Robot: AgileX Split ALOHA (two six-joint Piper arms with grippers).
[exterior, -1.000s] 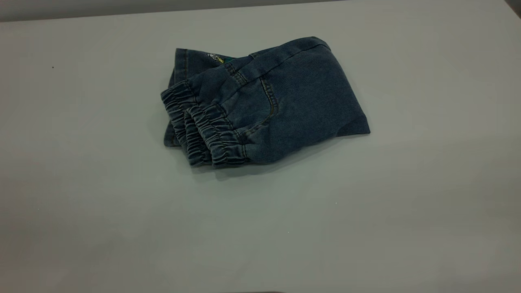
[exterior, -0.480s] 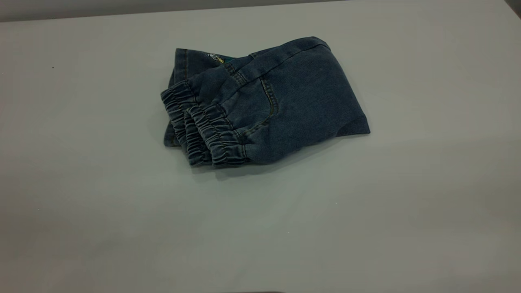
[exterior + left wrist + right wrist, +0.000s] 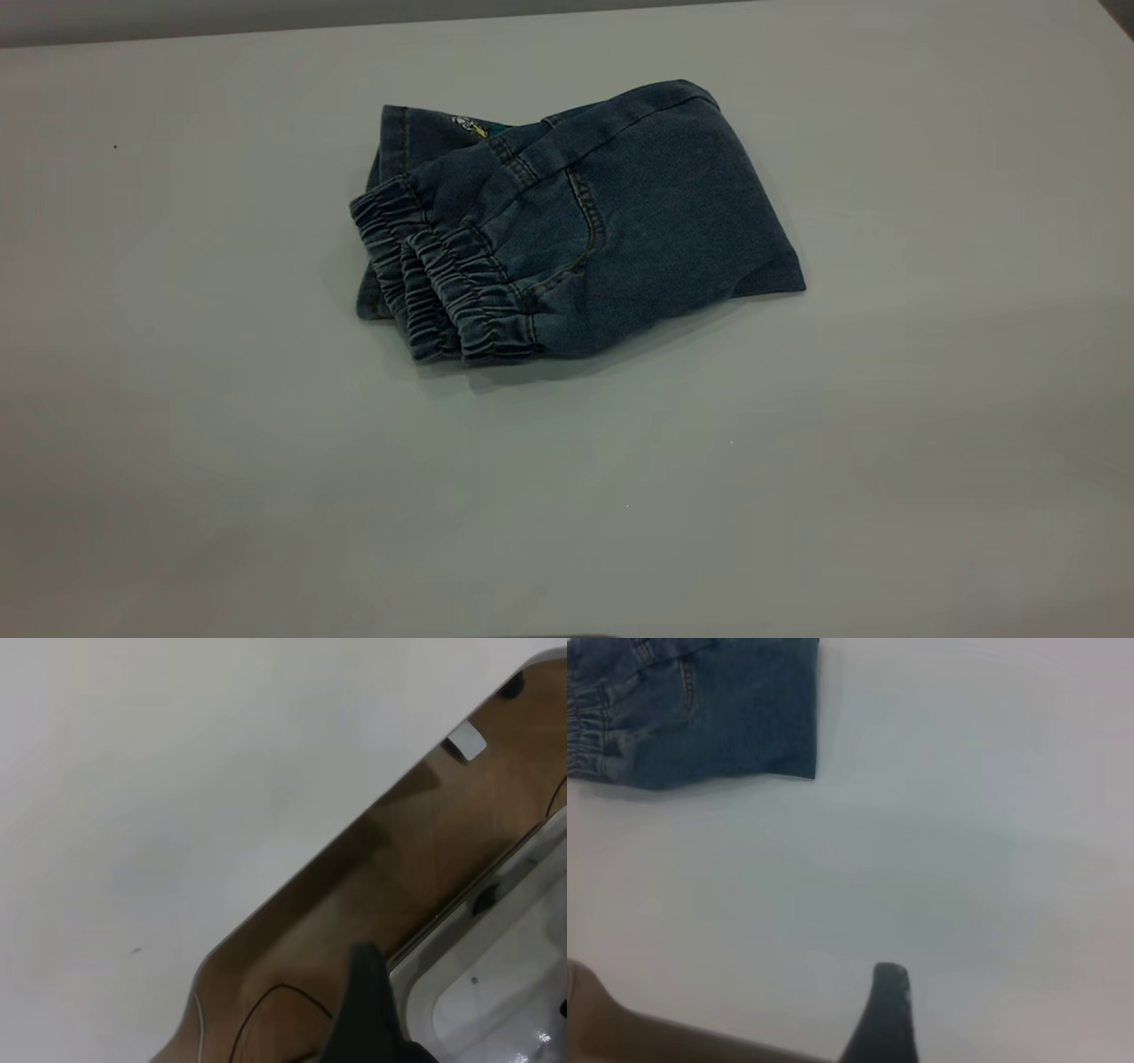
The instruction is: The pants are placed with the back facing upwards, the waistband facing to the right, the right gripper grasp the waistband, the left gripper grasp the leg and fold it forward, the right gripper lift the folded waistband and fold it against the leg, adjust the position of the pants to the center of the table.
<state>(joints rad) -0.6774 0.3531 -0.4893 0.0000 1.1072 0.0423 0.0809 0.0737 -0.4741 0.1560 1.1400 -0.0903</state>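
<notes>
The pants [image 3: 611,230] are soft matt washed denim, the waistband [image 3: 443,288] ruffled; the table [image 3: 177,399] is smooth and matt

I see the pants [image 3: 576,230], short blue washed denim, lying folded into a compact bundle on the table [image 3: 177,443], a little toward its far side. The waistband [image 3: 443,283], gathered and ruffled, sits doubled at the bundle's near left end. A sliver of the leg [image 3: 425,128] with a bit of colourful print peeks out along the far left edge.
</notes>
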